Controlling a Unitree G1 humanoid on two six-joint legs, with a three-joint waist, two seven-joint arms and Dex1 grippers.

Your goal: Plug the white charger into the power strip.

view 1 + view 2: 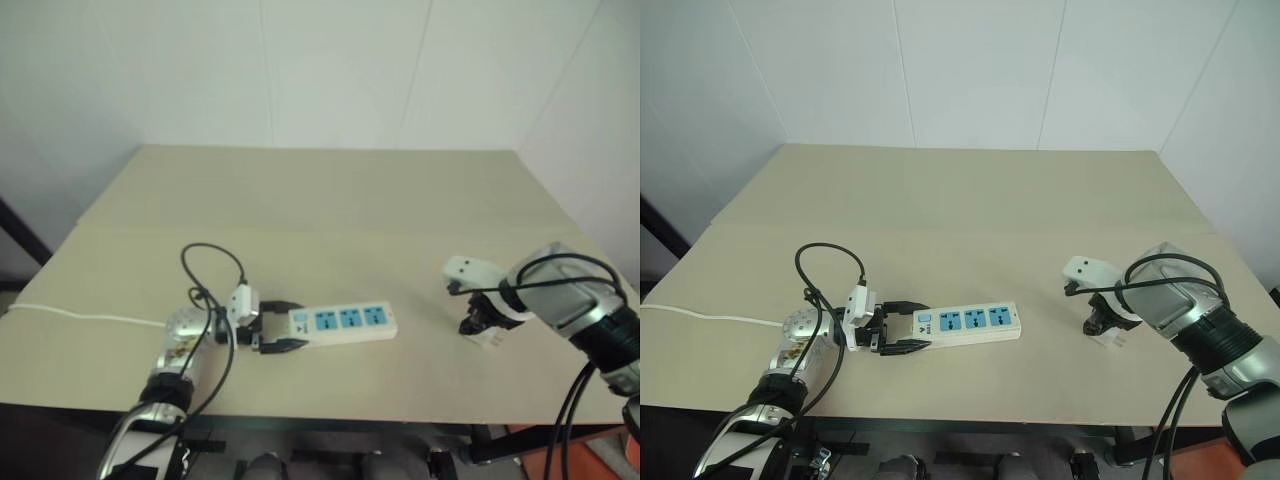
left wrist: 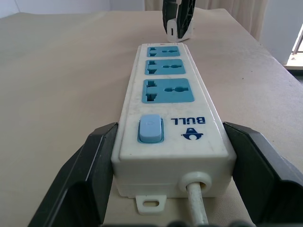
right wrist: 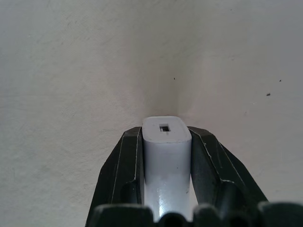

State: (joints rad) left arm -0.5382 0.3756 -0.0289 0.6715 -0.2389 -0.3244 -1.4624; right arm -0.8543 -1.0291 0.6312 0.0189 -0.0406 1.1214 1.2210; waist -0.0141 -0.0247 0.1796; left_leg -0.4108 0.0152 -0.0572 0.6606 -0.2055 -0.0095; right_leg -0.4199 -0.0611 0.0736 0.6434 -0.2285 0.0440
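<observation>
The power strip lies flat on the beige table, a long white bar with three blue sockets and a blue switch at its near end. My left gripper is shut on that switch end, one black finger pressed against each side. Over to the right, my right gripper points down at the tabletop and is shut on the white charger, which sits upright between its fingers. The charger's prongs are visible.
The strip's thin white cord runs left off the table edge. A black cable loops above my left wrist. Bare tabletop lies between the strip's far end and the right gripper. White walls stand behind the table.
</observation>
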